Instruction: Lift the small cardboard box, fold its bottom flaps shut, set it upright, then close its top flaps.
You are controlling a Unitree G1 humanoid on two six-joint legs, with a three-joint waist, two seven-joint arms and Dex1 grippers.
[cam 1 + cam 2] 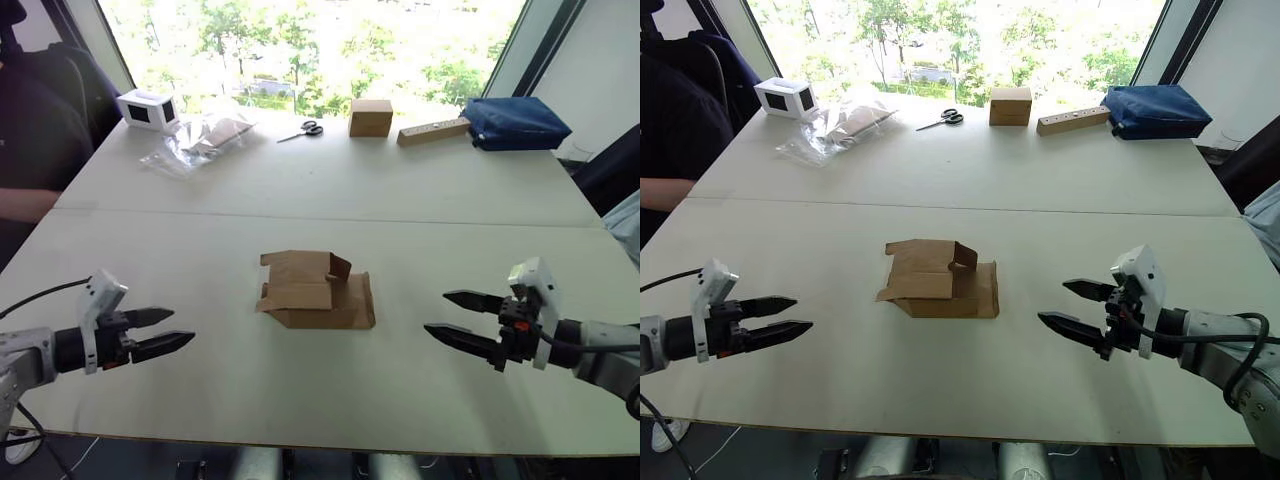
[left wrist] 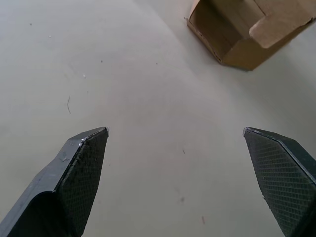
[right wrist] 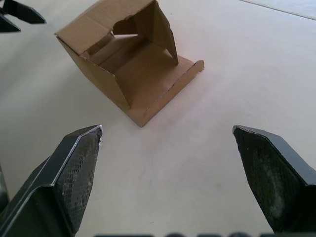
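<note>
Nearby: small cardboard box (image 1: pixel 318 290) alone; scissors (image 1: pixel 303 130), cube box (image 1: pixel 370 117) far.

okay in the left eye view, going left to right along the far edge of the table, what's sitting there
White box with a dark face → clear plastic bags → scissors → cube-shaped brown box → long wooden block → dark blue pouch.

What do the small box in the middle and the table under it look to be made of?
The small cardboard box: plain brown corrugated cardboard, matte, unprinted; raw cut edges and fold creases show. The table: a smooth off-white matte top, probably laminate or painted board, faintly speckled and scuffed up close.
</note>
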